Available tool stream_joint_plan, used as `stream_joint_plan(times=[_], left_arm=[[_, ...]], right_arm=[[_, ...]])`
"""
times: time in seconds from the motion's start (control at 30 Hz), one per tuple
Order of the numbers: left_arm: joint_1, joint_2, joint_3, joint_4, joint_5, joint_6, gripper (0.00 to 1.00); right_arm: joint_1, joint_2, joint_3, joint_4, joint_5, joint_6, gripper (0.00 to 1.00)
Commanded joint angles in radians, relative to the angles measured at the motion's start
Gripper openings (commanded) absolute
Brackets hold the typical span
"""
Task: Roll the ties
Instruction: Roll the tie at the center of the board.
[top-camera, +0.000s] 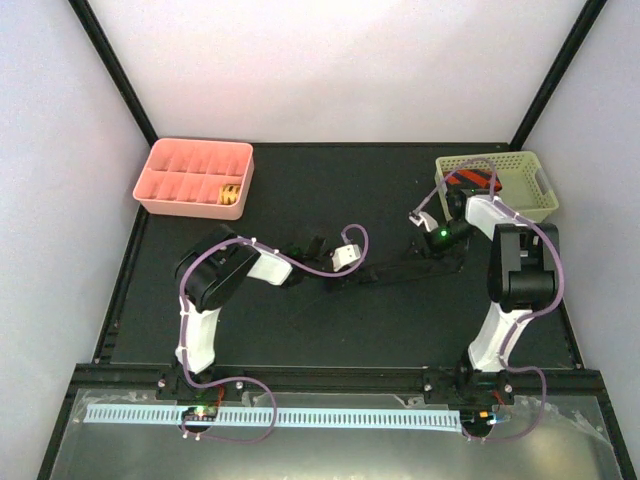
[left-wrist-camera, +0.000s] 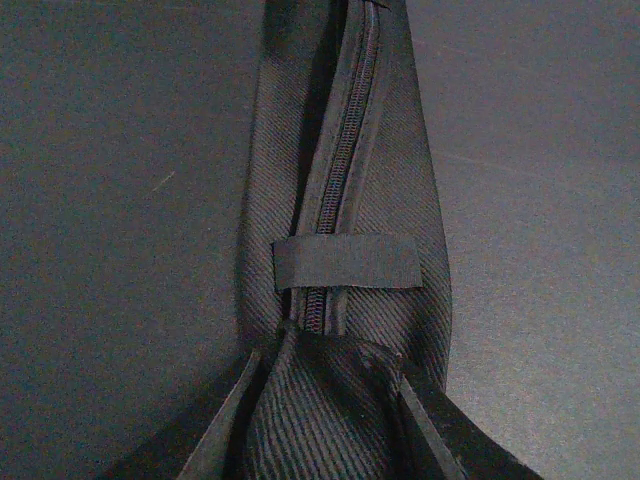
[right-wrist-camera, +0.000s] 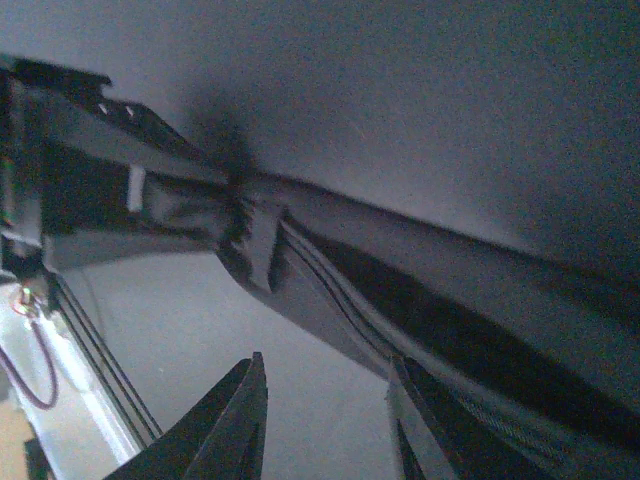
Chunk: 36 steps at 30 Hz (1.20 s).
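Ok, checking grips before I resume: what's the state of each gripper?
Left gripper: closed on the black tie.
Right gripper: open, holding nothing.

White-and-black left arm (top-camera: 200, 335) and right arm (top-camera: 495, 335) carry looping purple cables (top-camera: 305, 270).

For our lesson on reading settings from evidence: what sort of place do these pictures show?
Probably a robotics lab test cell: a left arm and right arm bolted to a black table, plain white walls around it, and a pink tray and basket set out.
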Motion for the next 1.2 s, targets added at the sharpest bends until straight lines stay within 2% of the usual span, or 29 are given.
stream_joint_plan(times=[0.0, 0.27, 0.53, 0.7, 0.8, 0.9, 1.17], left_arm=[[0.003, 0.028, -0.021, -0.177, -0.073, -0.017, 0.33], [0.003, 0.025, -0.020, -0.177, -0.082, -0.011, 0.33], [-0.008, 0.009, -0.020, -0.199, -0.119, 0.006, 0.33], [-0.022, -0.004, -0.019, -0.220, -0.135, 0.016, 0.33], [-0.024, -0.006, -0.015, -0.229, -0.144, 0.019, 0.33], [-0.026, -0.007, -0.013, -0.233, -0.149, 0.021, 0.33], [-0.030, -0.009, -0.009, -0.238, -0.151, 0.016, 0.33]], right_arm=[[0.007, -0.037, -0.045, -0.078, 0.117, -0.071, 0.35], [0.002, 0.013, -0.033, 0.020, 0.260, -0.038, 0.33], [0.073, -0.080, -0.027, 0.029, -0.036, 0.016, 0.37], [0.151, -0.060, -0.039, 0.113, -0.156, 0.111, 0.37], [0.195, -0.028, -0.049, 0.173, -0.180, 0.169, 0.37], [0.223, -0.004, -0.068, 0.242, -0.172, 0.233, 0.43], [0.282, 0.062, -0.089, 0.340, -0.136, 0.300, 0.42]])
